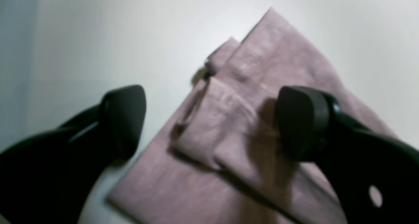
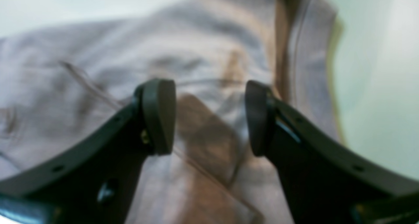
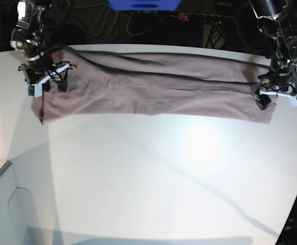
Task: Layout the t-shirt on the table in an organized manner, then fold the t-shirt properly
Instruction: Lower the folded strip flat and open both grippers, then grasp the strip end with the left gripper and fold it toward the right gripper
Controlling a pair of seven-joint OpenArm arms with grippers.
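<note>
We see the t-shirt (image 3: 153, 92) lying as a long folded band across the far part of the white table (image 3: 153, 178), near its curved far edge. At the band's left end, the right end effector (image 3: 47, 81) hangs over the cloth, its fingers spread with nothing between them. At the band's right end, the left end effector (image 3: 275, 97) hangs over the corner, fingers spread wide, one over cloth and one over bare table.
</note>
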